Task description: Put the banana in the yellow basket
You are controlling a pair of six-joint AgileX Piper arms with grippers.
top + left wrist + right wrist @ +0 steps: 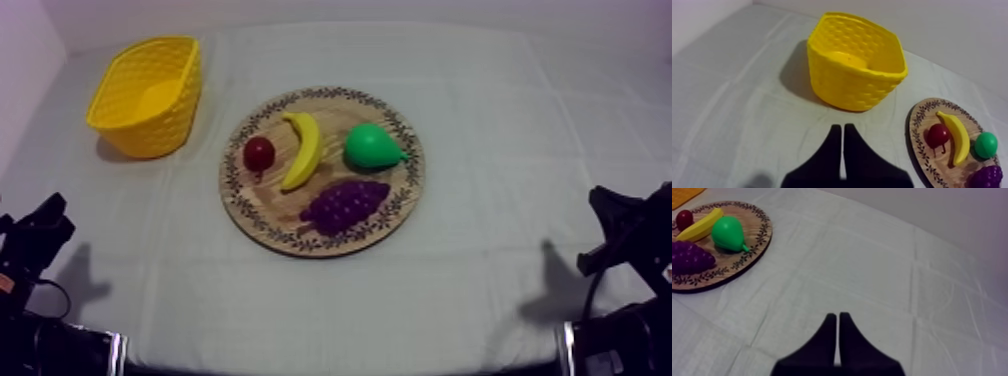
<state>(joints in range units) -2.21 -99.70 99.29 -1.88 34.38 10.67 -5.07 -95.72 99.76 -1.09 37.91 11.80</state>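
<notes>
The left tool (842, 128) is closed on nothing, its two fingers pressed together in a narrow wedge over bare cloth by the left edge of the table (480, 270). The right tool (837, 316) is closed and empty too, by the right edge.

The banana (303, 150) lies flat on the wooden board (268, 216) at the table's middle. A small red fruit (259, 154) sits just beside it on the side toward the yellow basket (150, 132), which stands by the far left corner.

Being a toy, the banana is probably light, stiff and rather slick. I would take hold across its curved middle, minding the tight gap at the red fruit.

No brand, label or writing can be read.
</notes>
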